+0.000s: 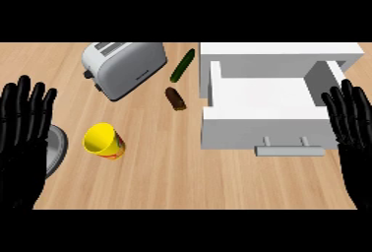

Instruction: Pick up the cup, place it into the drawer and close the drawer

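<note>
Cup (pixel 104 141), yellow, stood upright on the wooden counter (pixel 167 182) at near left, its open mouth turned up, an orange and red band round its lower part. Nothing touched it. The left hand (pixel 24 133) stood at the left edge, fingers straight and spread, pointing far, holding nothing; it was just beside the cup but clear of it. Under that hand's right side showed the rim of a grey round plate (pixel 56 147), mostly hidden.

Over on the right, the white drawer (pixel 265 106) stood pulled out toward the near side, its inside bare and white, its grey handle (pixel 289 149) on the near face. The right hand (pixel 352 128) rested at the right edge, fingers straight and apart, pointing far, overlapping the drawer's right wall in view, gripping nothing.

At far left sat a silver toaster (pixel 123 66), angled. Between it and the drawer lay a green cucumber (pixel 183 65), slanted, and just near of that a small brown piece of food (pixel 175 98); what it was could not be told. The cup was well apart from the drawer.
</note>
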### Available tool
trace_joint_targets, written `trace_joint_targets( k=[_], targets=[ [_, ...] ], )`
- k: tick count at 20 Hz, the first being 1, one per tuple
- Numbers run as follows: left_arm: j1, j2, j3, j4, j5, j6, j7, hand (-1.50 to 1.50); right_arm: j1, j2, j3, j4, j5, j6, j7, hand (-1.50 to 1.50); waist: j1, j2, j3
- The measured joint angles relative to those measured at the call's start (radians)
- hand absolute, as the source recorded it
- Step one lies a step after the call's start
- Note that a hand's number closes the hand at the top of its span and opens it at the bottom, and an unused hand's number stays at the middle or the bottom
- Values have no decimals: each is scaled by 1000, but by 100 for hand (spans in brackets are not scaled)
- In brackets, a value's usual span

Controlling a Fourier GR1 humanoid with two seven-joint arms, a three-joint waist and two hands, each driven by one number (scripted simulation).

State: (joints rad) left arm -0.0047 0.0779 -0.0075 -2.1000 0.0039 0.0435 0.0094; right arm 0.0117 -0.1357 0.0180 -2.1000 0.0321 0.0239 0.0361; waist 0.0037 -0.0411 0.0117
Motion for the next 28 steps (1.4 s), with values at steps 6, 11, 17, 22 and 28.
trace_joint_targets(
  k=[6,11,17,22,28],
  targets=[
    [13,57,77,6,69,-75,-25,-150,-51,35,-7,13,-5,-20,-25,-150,0,32,-9],
    [17,16,144,90,199,-51,56,-150,-46,-5,-10,49,-78,60,30,-150,-1,40,-11],
    [-17,26,206,232,241,-63,29,-150,-98,-15,-30,109,-110,95,61,-150,-3,41,-12],
    [-27,54,256,391,250,-103,-37,-150,-138,-14,-43,159,-110,107,46,-150,-4,42,-12],
    [-41,56,271,578,217,-121,-139,-150,-160,-10,-56,201,-95,115,10,-150,-4,42,-12]
  ],
)
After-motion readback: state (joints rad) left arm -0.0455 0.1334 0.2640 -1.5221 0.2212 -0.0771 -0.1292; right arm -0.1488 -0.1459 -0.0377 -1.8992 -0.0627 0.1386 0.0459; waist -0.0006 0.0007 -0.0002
